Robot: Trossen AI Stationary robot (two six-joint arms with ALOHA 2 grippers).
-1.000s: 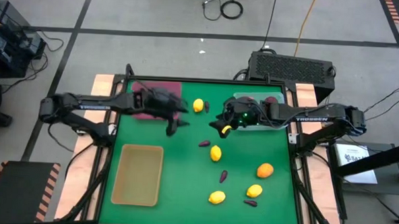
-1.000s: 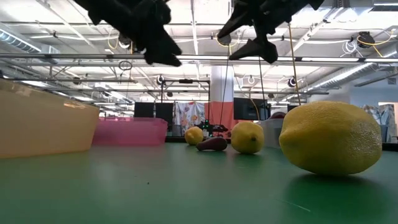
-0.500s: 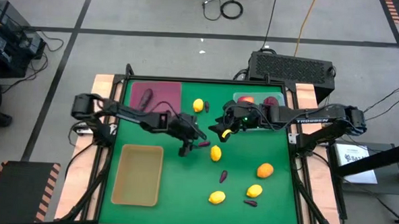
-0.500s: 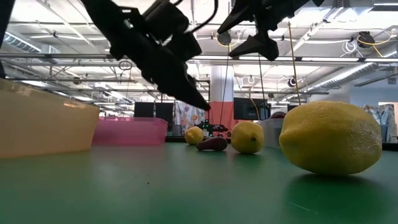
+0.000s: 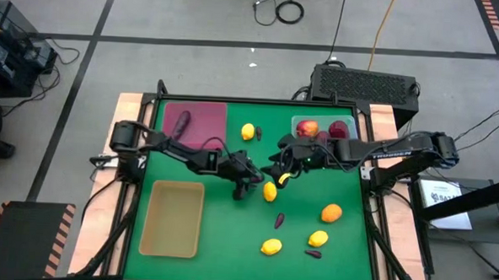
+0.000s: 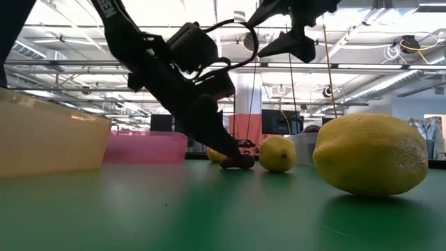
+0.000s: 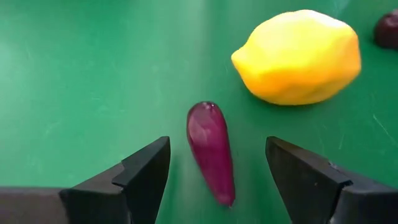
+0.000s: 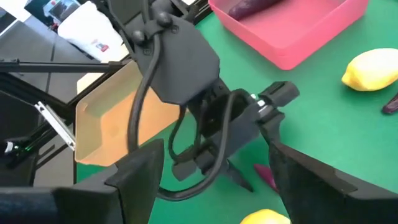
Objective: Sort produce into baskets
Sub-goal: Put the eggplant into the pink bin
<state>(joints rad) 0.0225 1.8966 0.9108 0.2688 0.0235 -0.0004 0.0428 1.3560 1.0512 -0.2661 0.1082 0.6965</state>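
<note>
From above, the left claw (image 5: 249,184) is low over the middle of the green surface (image 5: 229,232), at a small purple vegetable (image 5: 254,180) that lies just beside a lemon (image 5: 269,191). The right claw (image 5: 280,171) hangs close by, on the far side of that lemon, so the left arm would do well to close squarely and lift straight up, clear of both lemon and neighbour. The maroon basket (image 5: 201,121) sits in the far left corner, already holding a purple piece; the tan basket (image 5: 173,218) is along the left edge nearer the front, and the clear basket (image 5: 322,126) with red apples is in the far right corner.

At surface level, the left arm slants down until its tip meets the purple vegetable (image 6: 237,161), which rests on the surface next to a lemon (image 6: 277,154). The right claw (image 6: 287,43) hovers high up.

The left wrist camera shows the claw spread wide, one finger on each side of the vegetable (image 7: 211,150), not touching. It is smooth, glossy, tapered and lies lengthwise between the fingers, so a firm pinch across its thick middle seems safest; it looks apt to slip.

The right wrist camera shows its own fingers (image 8: 137,177) spread and holding nothing, looking at the left arm.
</note>
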